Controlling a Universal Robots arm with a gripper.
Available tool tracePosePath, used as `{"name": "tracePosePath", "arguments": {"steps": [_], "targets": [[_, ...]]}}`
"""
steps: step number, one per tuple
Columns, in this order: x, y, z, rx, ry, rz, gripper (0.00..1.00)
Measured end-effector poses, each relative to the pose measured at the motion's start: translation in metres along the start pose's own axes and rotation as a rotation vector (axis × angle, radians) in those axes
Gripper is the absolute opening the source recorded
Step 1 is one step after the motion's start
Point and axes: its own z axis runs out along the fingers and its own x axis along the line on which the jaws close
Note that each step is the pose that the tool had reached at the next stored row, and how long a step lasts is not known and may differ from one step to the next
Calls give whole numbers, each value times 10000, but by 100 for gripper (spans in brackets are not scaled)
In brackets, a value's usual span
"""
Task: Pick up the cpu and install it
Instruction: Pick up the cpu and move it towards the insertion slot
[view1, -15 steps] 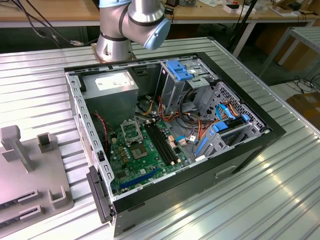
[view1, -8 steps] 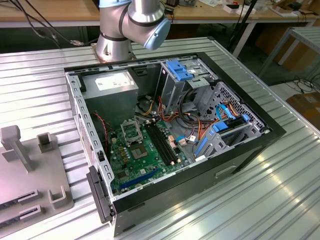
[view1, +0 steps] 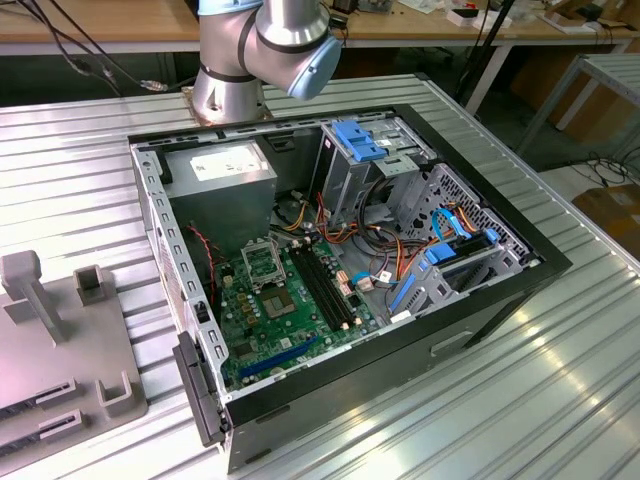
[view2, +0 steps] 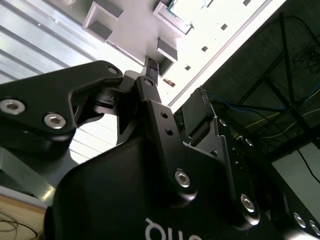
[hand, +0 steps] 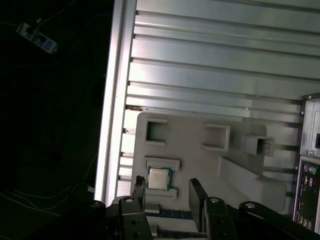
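A ribbed metal surface (view1: 540, 400) carries an open computer case (view1: 350, 400) at the centre of the exterior view. A grey fixture tray (view1: 40, 365) lies at that view's lower left. In the first wrist view the jaws stand open and empty above this tray. The cpu (hand: 158, 178) lies flat in a tray recess, seen between them.

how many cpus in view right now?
1. The cpu sits in a pocket of the grey tray, just ahead of the open hand. Others may be hidden inside the case.
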Motion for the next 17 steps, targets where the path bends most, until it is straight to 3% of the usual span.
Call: {"name": "tracePosePath", "arguments": {"steps": [17], "targets": [[5,-3,9,0,1,0,48]]}}
